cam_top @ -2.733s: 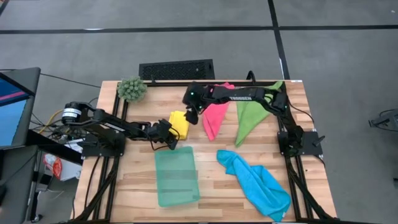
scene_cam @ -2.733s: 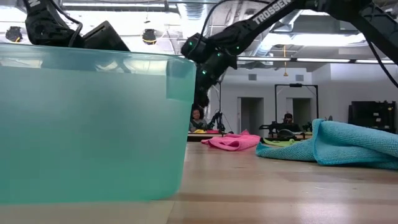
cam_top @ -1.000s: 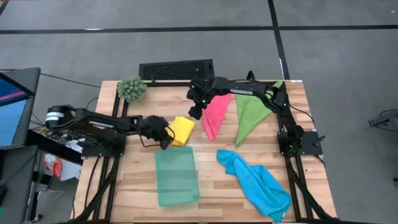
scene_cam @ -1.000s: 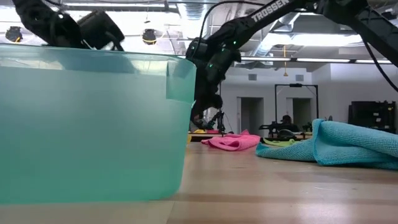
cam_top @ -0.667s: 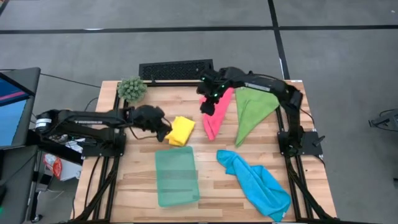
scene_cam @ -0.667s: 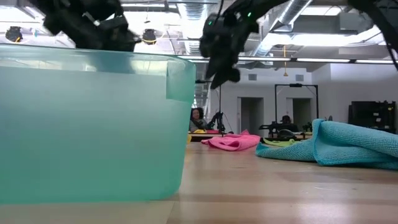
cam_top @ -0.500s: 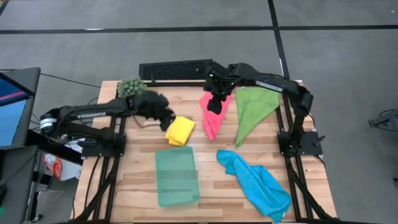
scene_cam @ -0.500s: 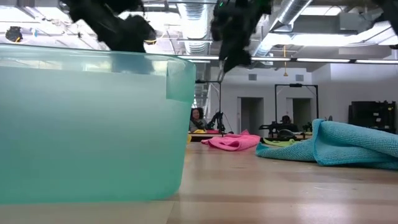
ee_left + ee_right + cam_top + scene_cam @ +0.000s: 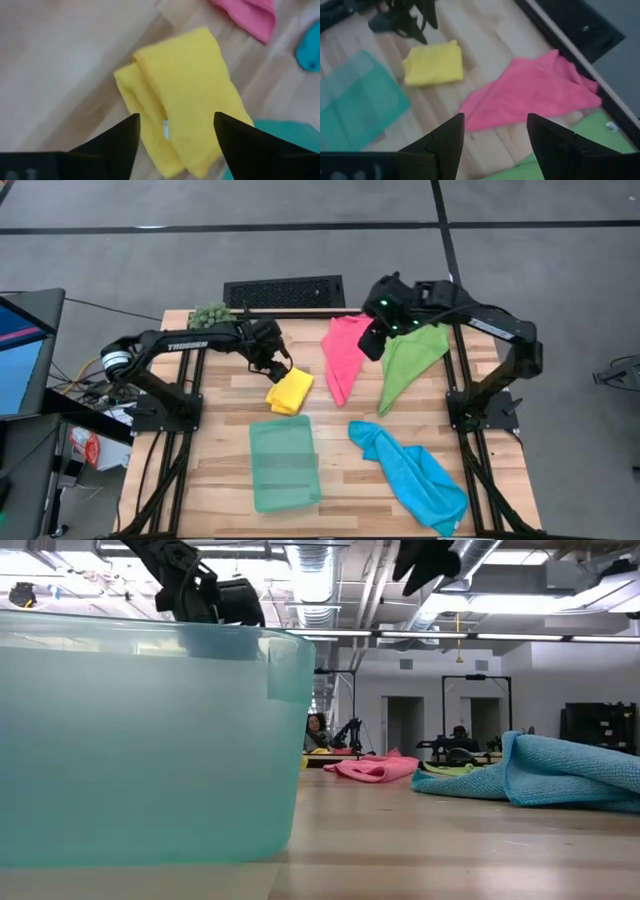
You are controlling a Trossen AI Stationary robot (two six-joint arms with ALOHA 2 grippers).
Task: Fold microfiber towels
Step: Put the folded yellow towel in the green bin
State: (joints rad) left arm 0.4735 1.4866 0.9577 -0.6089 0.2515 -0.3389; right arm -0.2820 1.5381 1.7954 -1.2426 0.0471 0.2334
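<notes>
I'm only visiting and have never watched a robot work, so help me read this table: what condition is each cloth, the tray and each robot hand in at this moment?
yellow towel: folded into a small pad, lying free.
pink towel: spread loose, unfolded.
green towel: loose, unfolded.
blue towel: crumpled heap.
tray: upright, nothing seen in it.
left hand: open, empty, above the yellow towel.
right hand: open, empty, raised between pink and green towels.

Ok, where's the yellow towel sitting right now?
In the high view the yellow towel lies folded left of centre, just beyond the teal tray, with the open left gripper above it.
</notes>
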